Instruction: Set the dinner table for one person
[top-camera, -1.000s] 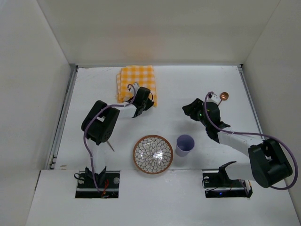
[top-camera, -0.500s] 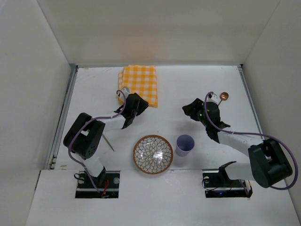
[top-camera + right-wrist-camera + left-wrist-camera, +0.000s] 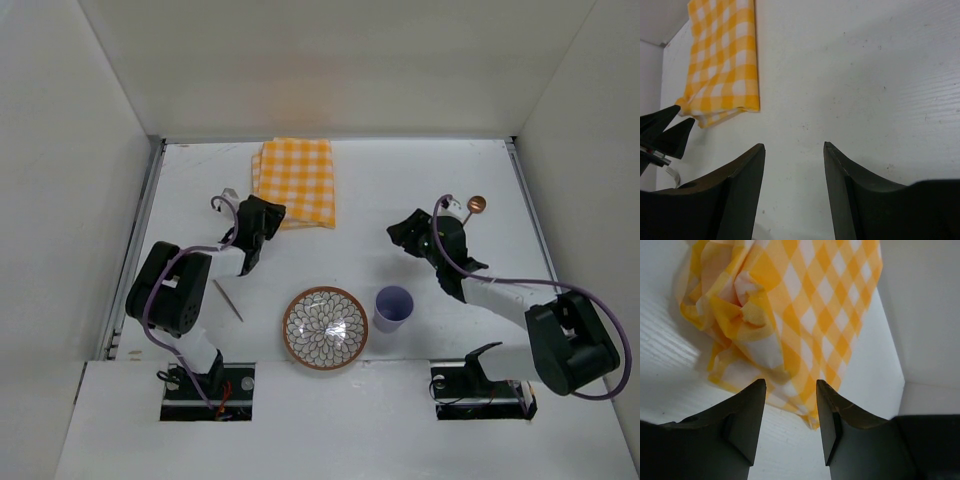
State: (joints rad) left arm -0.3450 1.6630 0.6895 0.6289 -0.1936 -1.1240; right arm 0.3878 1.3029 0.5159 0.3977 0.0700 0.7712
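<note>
The dinner table point(image 3: 380, 180) is a matte white top edged with pale walls. On it, at the back, lies a yellow-and-white checked cloth point(image 3: 295, 178), rumpled at its near left corner point(image 3: 747, 315). My left gripper point(image 3: 270, 213) point(image 3: 790, 385) stands open just short of that corner, with nothing between its fingers. At the near middle sits a patterned bowl point(image 3: 325, 327), and a lilac cup point(image 3: 393, 307) stands to its right. My right gripper point(image 3: 405, 232) point(image 3: 794, 150) hangs open over bare table, empty. Its view also shows the cloth point(image 3: 722, 65).
A utensil with a round copper-coloured head point(image 3: 476, 204) lies at the right, behind my right wrist. Left of the bowl, a thin stick-like utensil point(image 3: 228, 300) rests on the table. Walls close off the back and both sides.
My left gripper has opened, let go of the checked cloth and drawn back to the left. The cloth stays at the back. The right arm has not moved.
</note>
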